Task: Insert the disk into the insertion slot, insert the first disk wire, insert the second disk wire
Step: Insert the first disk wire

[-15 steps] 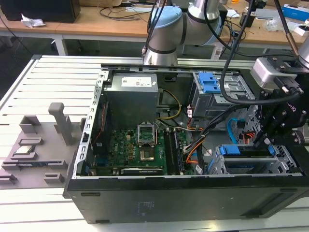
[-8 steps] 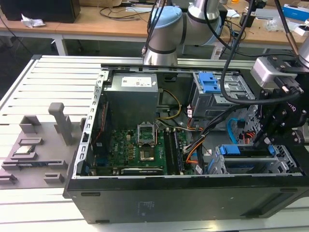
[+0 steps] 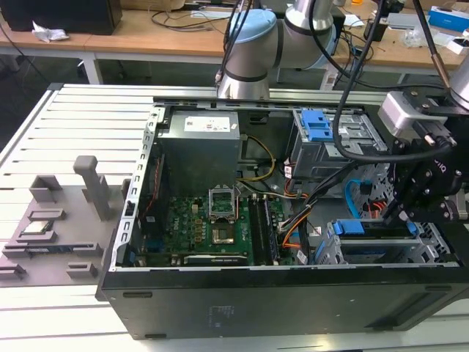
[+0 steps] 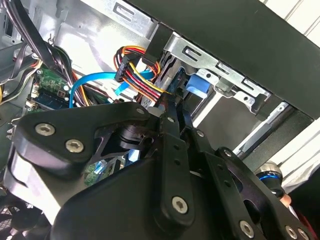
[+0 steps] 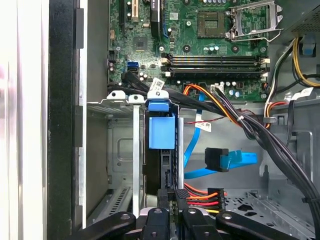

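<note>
The disk [image 5: 161, 131], in its bright blue caddy, sits inside the insertion slot [image 5: 120, 150] of the silver cage; the exterior view shows the disk [image 3: 350, 228] at the case's front right. My gripper [image 5: 172, 194] stands at the disk's rear edge, fingers drawn together on the plug of the first disk wire [image 5: 197, 195], a red, orange and yellow bundle. In the second wrist view the gripper [image 4: 170, 106] meets that first disk wire [image 4: 137, 75] beside the blue caddy. The second disk wire [image 5: 235, 161], light blue with a dark plug, hangs free beside the disk.
The open computer case [image 3: 242, 301] lies on a slatted table. The motherboard [image 5: 210, 45] and a thick black cable bundle [image 5: 260, 135] lie close by. A taller grey cage with blue tabs [image 3: 319, 128] stands at the back. Grey fixtures [image 3: 55, 220] rest on the exterior view's left.
</note>
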Robot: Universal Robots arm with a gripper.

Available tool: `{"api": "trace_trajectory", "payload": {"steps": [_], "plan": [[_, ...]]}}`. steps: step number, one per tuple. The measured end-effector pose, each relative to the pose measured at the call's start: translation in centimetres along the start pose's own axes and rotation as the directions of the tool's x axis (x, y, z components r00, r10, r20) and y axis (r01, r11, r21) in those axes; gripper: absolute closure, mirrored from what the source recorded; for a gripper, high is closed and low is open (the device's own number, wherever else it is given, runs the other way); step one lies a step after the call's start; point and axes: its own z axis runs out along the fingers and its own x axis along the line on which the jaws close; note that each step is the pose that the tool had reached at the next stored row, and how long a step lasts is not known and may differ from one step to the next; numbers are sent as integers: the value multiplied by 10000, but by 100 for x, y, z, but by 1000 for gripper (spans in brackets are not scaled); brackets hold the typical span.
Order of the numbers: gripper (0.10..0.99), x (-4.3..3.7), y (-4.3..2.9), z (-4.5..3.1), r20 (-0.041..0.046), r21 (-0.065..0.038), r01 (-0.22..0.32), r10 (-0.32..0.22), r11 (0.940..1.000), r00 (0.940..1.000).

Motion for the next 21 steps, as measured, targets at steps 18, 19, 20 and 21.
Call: {"api": "trace_trajectory", "payload": {"steps": [18,19,20,21], "plan": [[980,-88,19,-416,6,0,0,0,10000,10000],[980,-94,20,-448,5,0,0,0,10000,10000],[980,-96,21,-469,5,0,0,0,10000,10000],[980,-99,22,-490,6,0,0,0,10000,10000]]}}
